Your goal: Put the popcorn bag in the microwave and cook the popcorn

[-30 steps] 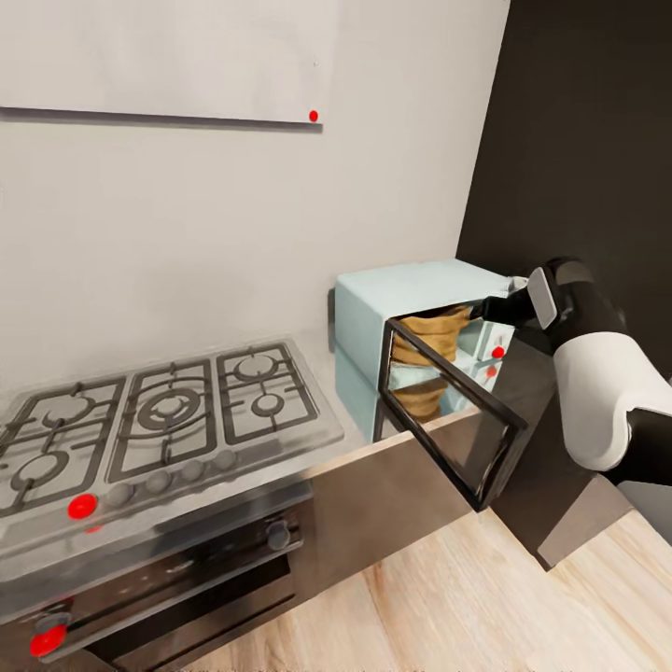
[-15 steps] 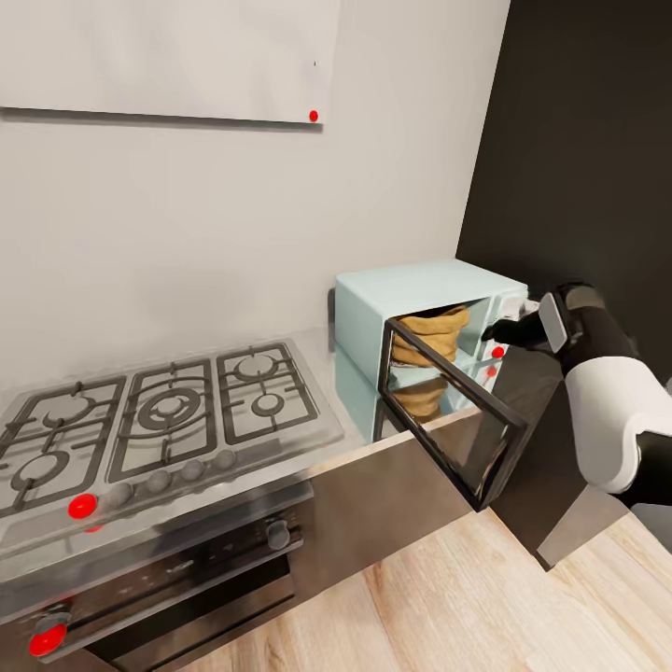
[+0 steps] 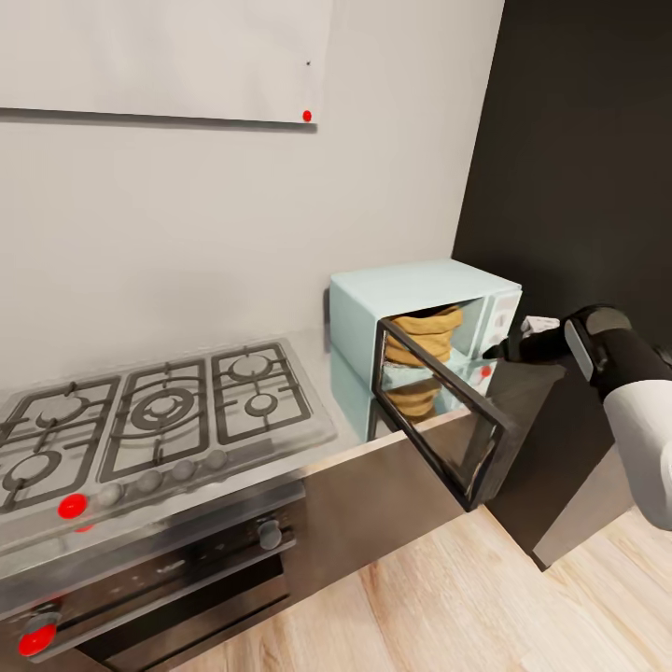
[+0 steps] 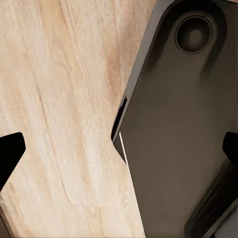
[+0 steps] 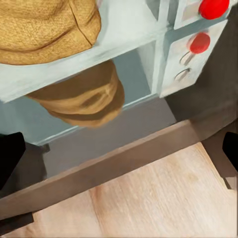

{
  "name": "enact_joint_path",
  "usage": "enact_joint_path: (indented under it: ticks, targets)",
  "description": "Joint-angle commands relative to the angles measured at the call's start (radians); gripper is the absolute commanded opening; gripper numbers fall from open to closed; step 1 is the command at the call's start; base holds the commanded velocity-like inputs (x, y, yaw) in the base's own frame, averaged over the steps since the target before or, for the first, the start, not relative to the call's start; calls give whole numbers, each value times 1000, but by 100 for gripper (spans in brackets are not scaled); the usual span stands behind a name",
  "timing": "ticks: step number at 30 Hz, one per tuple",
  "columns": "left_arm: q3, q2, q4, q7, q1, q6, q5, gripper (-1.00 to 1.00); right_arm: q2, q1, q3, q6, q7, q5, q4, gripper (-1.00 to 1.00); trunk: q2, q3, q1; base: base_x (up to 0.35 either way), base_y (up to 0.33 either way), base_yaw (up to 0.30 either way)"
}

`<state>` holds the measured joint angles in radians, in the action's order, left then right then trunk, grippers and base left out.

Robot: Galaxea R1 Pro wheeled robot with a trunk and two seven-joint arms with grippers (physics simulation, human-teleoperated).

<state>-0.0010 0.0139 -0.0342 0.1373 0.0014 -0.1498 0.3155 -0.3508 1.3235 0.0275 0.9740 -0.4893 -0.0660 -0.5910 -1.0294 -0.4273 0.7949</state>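
Observation:
The pale blue microwave [image 3: 415, 297] stands at the right end of the grey countertop [image 3: 343, 437], its dark glass door [image 3: 446, 422] swung wide open past the counter's front edge. Inside sits the tan popcorn bag [image 3: 425, 334], upright; the right wrist view has it [image 5: 44, 25] above its own reflection in the worktop. My right gripper [image 3: 497, 352] hovers open just in front of the white control panel [image 3: 504, 322], beside the door opening and apart from the bag. In its own view the right gripper [image 5: 119, 153] holds nothing. My left gripper [image 4: 119, 148] is open over the floor. Popcorn kernels are hidden.
A gas hob [image 3: 159, 420] lies left of the microwave, with a built-in dark oven [image 3: 187, 569] under it. A tall dark cabinet [image 3: 579, 187] rises right of the microwave. A wall cabinet [image 3: 159, 56] hangs above. Wooden floor [image 3: 420, 597] runs along the counter; the robot's dark base [image 4: 183, 139] is over it.
My right gripper has drawn back from the microwave's upper right corner, sinking lower and to the right. The bag stays inside. The head view has shifted slightly.

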Motion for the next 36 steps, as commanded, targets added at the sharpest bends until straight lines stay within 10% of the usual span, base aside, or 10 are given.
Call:
enact_joint_path:
  ticks: [1, 36]
  targets:
    - [-1, 0, -1, 2, 0, -2, 3, 100, -1, 0, 3, 2, -8, -7, -1, 100, -1, -1, 0, 0, -265, 0]
    - [9, 6, -1, 1, 0, -4, 10, 100, 38, -17, -6, 4, 1, 17, -18, 100, -1, 5, 0, -63, -94, 96]
